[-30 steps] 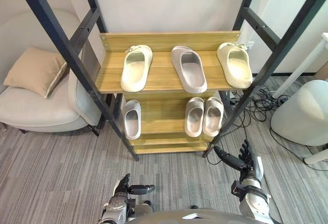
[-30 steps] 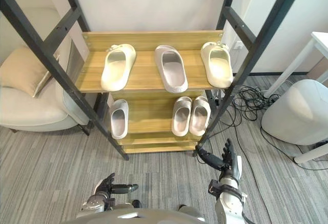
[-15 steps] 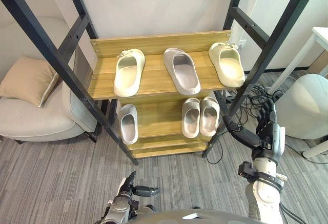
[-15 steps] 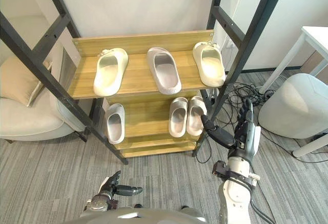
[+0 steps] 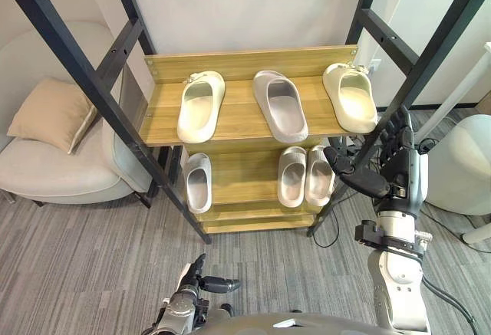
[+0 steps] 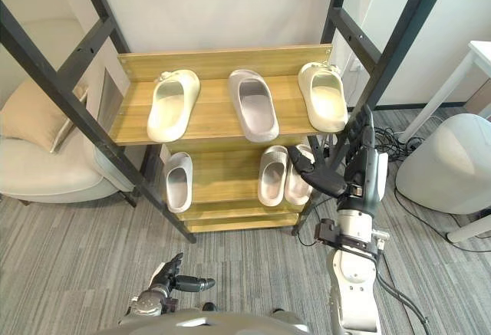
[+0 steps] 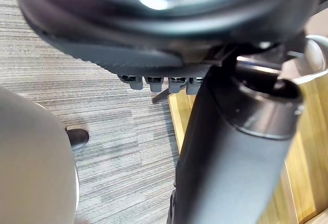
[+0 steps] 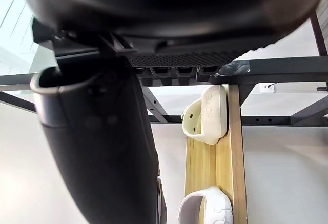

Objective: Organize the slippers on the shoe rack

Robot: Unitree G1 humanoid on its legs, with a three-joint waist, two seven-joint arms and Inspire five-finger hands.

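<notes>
The left robot hand (image 5: 201, 281) hangs low, fingers relaxed, empty. The right robot hand (image 5: 395, 174), raised by the shoe rack's (image 5: 242, 114) front right post, is spread and empty. Lower shelf: lone grey slipper (image 5: 199, 182) left, grey pair (image 5: 293, 175) right. Top shelf: mauve slipper (image 5: 281, 105) between the left cream slipper (image 5: 201, 106) and the right cream slipper (image 5: 351, 97).

Armchair (image 5: 46, 174), pale grey, upholstered. Tan cushion (image 5: 52, 110) on its seat. Grey striped carpet (image 5: 92, 258) beneath it. Black metal frame (image 5: 73, 57) just beside the armchair. Well apart from the armchair: tangled black cables (image 6: 390, 142), white rounded pouf (image 6: 445, 174), white table leg (image 6: 441, 93).
</notes>
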